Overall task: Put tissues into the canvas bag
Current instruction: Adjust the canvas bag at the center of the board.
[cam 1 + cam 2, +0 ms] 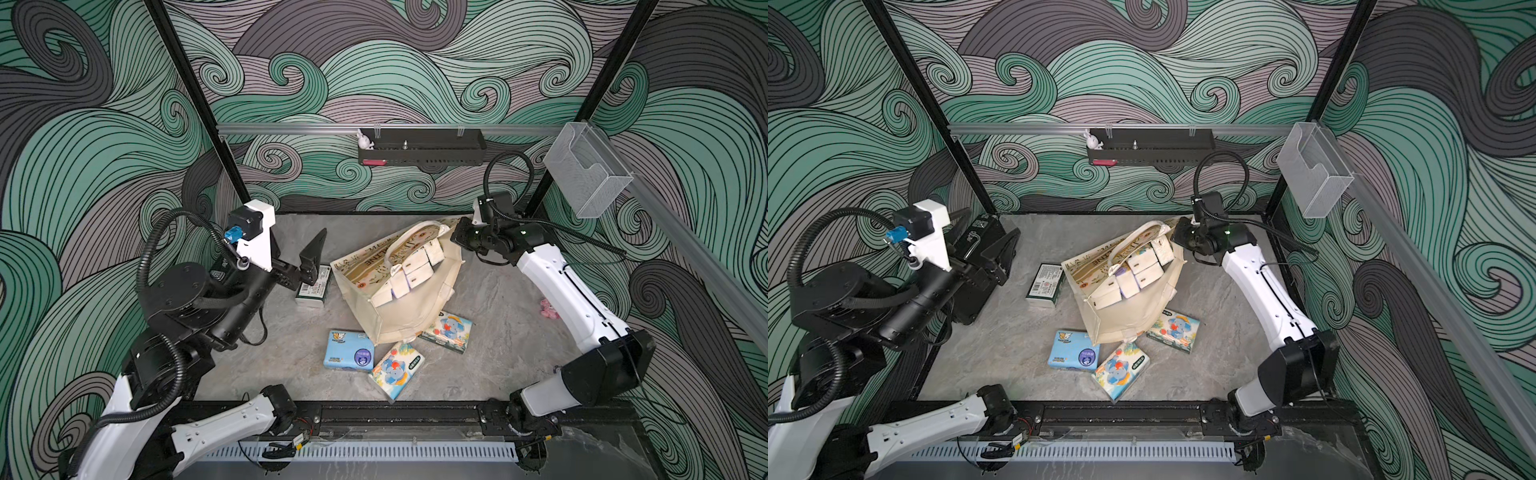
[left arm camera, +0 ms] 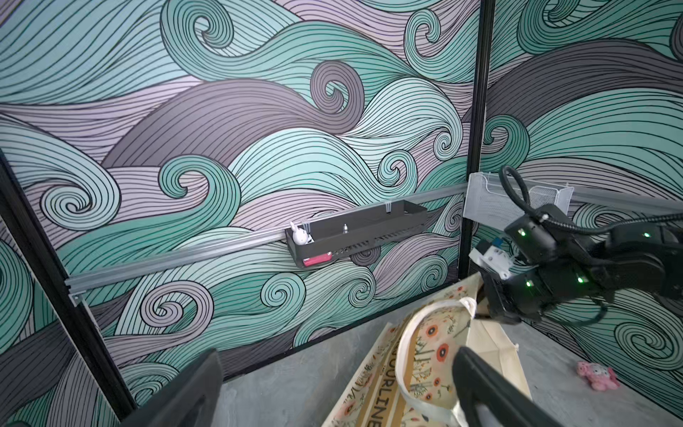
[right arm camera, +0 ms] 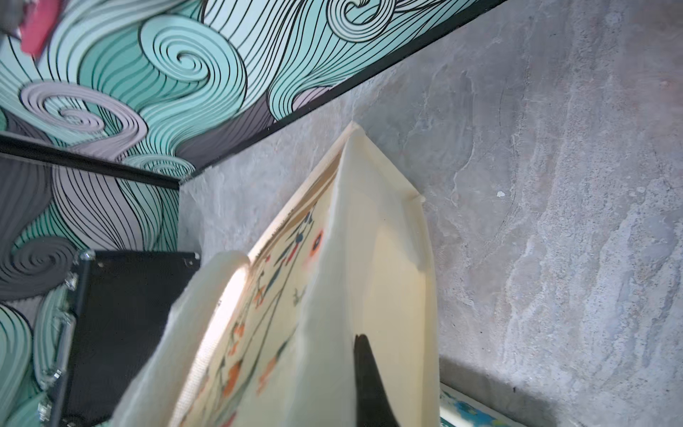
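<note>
The cream canvas bag (image 1: 415,316) (image 1: 1125,316) stands tilted mid-table with its mouth open, and several white tissues packs (image 1: 415,266) (image 1: 1136,270) lie inside. My right gripper (image 1: 457,237) (image 1: 1177,237) (image 3: 343,377) is shut on the bag's far rim, and the cloth hides one finger. My left gripper (image 1: 311,266) (image 1: 1003,259) (image 2: 340,388) hangs open and empty left of the bag, above a dark green pack (image 1: 311,291) (image 1: 1044,286). In front of the bag lie a light blue pack (image 1: 348,350) (image 1: 1073,351) and two elephant packs (image 1: 397,370) (image 1: 446,332).
A black briefcase (image 1: 980,249) (image 3: 129,325) stands at the far left behind my left arm. A small pink toy (image 1: 549,308) (image 2: 597,375) lies by the right wall. A black shelf (image 1: 422,151) hangs on the back rail and a clear holder (image 1: 586,174) on the right rail.
</note>
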Motion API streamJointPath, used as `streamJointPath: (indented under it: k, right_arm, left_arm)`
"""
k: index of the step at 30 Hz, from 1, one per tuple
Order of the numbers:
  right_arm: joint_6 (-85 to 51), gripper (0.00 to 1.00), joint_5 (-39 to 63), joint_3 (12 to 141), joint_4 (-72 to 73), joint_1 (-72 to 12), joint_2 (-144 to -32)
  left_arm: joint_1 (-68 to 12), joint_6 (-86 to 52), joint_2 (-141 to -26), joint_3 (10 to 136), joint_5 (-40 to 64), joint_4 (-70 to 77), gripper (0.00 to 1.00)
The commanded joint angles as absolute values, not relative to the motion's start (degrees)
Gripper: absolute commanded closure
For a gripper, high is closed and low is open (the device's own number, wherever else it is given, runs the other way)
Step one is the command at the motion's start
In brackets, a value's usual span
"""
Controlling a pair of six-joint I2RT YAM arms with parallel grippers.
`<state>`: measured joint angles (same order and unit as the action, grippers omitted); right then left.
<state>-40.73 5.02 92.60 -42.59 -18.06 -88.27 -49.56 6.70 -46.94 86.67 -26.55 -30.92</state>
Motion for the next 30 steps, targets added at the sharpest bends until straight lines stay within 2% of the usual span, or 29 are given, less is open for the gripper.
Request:
streamJointPath:
  k: [1,6,15,20,22,23,27,30]
  right_arm:
    - [-50.97,1.00,3.18,102.95,-44.97,-14.96,-88.51]
    - [-51.88,1.00,1.83,115.68,-52.83,-14.42,-92.23]
    - [-57.83,1.00,8.15,118.07,-56.03,-12.64,-93.46]
    - [-59.35,1.00,9.48,118.15,-56.02,-12.39,-93.30]
    - [-59.19,1.00,9.38,118.02,-56.02,-12.37,-92.96]
    - [-59.11,1.00,9.32,117.82,-56.01,-12.33,-92.81]
    - [-58.93,1.00,10.27,116.65,-55.87,-12.08,-92.25]
    - [-59.05,1.00,11.02,114.66,-54.63,-11.84,-91.09]
  left_arm:
    - [-49.42,3.61,-48.57,81.38,-26.44,-36.05,0.01]
    - [-49.47,3.88,-49.53,80.85,-24.91,-37.75,0.02]
    - [-49.42,4.40,-56.28,81.91,-20.02,-42.74,0.02]
    - [-49.45,6.40,-61.21,82.90,-22.69,-47.56,0.22]
    - [-49.18,6.12,-63.86,84.34,-24.40,-50.87,0.25]
    - [-48.90,5.39,-64.95,84.74,-24.61,-52.21,0.25]
    - [-45.97,3.48,-67.38,82.95,-21.00,-50.03,0.13]
    - [-42.09,2.60,-70.87,83.85,-16.16,-48.62,0.13]
